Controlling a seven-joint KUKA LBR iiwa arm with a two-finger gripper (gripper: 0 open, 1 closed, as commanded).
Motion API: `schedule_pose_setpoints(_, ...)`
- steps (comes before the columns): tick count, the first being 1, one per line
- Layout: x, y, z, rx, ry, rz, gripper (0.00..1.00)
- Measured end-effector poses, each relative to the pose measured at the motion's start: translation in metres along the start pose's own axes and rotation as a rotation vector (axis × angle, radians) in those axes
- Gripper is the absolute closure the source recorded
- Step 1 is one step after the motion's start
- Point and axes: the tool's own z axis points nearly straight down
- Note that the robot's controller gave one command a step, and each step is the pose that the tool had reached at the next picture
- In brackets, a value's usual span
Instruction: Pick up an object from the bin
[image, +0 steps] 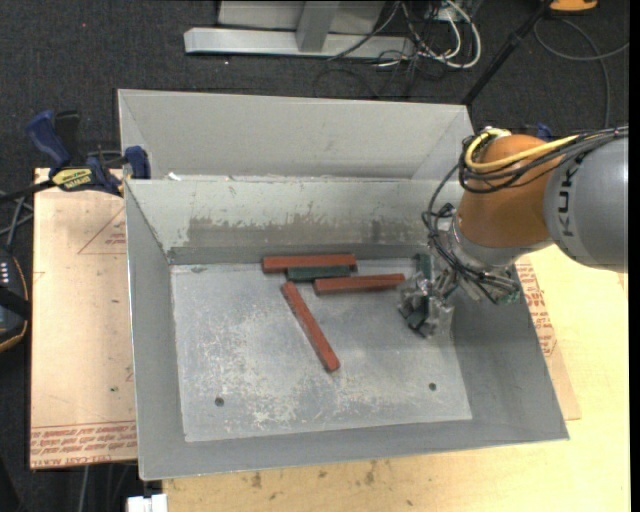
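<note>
Nearest, the orange-covered arm (505, 200) reached in from the right over the grey bin (300, 140). Four bars lay toward the back of its floor: a slanted red bar (310, 327), a long red bar (305, 263) by the back wall, a green bar (322, 271) touching it, and a short red bar (360, 284). The gripper (425, 310) hung low just beside the short red bar's right end. That bar's long axis ran leftward, away from the gripper. Whether the gripper was open or closed could not be told.
</note>
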Motion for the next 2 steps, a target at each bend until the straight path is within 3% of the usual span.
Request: schedule_pose_setpoints(2,0.0000,-0.0001,-0.0001,0.000,0.000,0.001,1.00)
